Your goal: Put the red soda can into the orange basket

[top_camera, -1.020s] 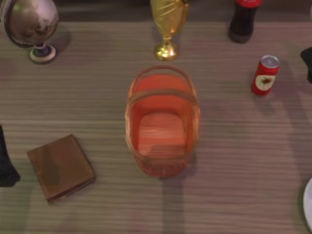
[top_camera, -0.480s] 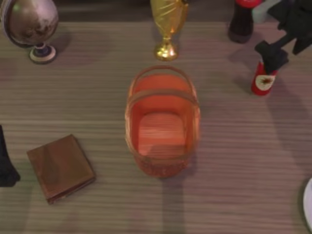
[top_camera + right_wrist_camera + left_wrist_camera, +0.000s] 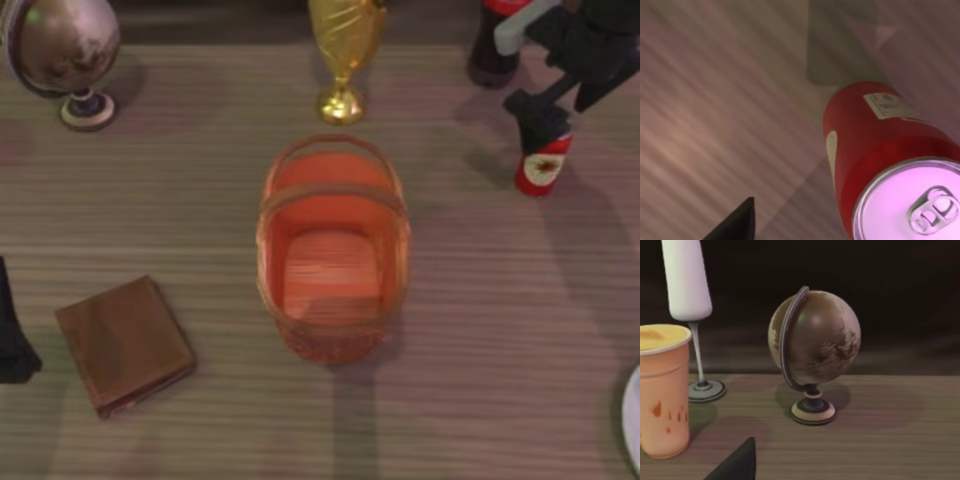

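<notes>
The red soda can (image 3: pixel 541 168) stands upright at the table's back right, its round pale label facing up at me. My right gripper (image 3: pixel 540 120) hangs just over the can's top and hides it in the top view. In the right wrist view the can (image 3: pixel 875 145) fills one side, silver lid (image 3: pixel 912 205) close below, and one dark fingertip (image 3: pixel 742 219) stands well off from it, so the jaws are open and hold nothing. The orange basket (image 3: pixel 262 262) sits mid-table, far left of the can. My left gripper (image 3: pixel 12 345) is parked at the left edge, open.
A dark cola bottle (image 3: pixel 495 45) stands right behind the can, close to the right arm. A gold trophy (image 3: pixel 343 50) is at back centre, a globe (image 3: pixel 65 45) at back left, a brown book (image 3: pixel 125 343) at front left. A white plate's edge (image 3: pixel 632 415) shows at front right.
My right arm has come in from the right edge and now reaches over the can's top. The can, the basket and the left arm have not moved.
</notes>
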Available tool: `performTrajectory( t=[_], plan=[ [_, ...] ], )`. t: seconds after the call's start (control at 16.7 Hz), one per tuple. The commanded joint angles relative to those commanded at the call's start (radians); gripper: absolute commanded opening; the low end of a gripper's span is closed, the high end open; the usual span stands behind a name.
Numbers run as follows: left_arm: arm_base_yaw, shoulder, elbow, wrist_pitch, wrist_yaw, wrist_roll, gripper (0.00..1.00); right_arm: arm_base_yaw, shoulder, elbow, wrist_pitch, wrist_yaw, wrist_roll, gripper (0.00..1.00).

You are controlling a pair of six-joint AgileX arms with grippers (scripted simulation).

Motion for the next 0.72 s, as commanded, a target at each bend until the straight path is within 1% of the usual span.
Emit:
performTrajectory(
  t=[0.3,0.6,0.72],
  plan=[
    [0.0,0.0,0.0,0.0,0.0,0.0,1.0,-0.002,-0.003,-0.02,0.019,0.0,-0.001,1.0],
    [0.0,0.0,0.0,0.0,0.0,0.0,1.0,0.005,-0.01,-0.189,0.18,0.0,0.005,1.0],
    [0.0,0.0,0.0,0.0,0.0,0.0,1.0,0.006,-0.009,-0.215,0.206,0.0,0.006,1.0]
  ],
)
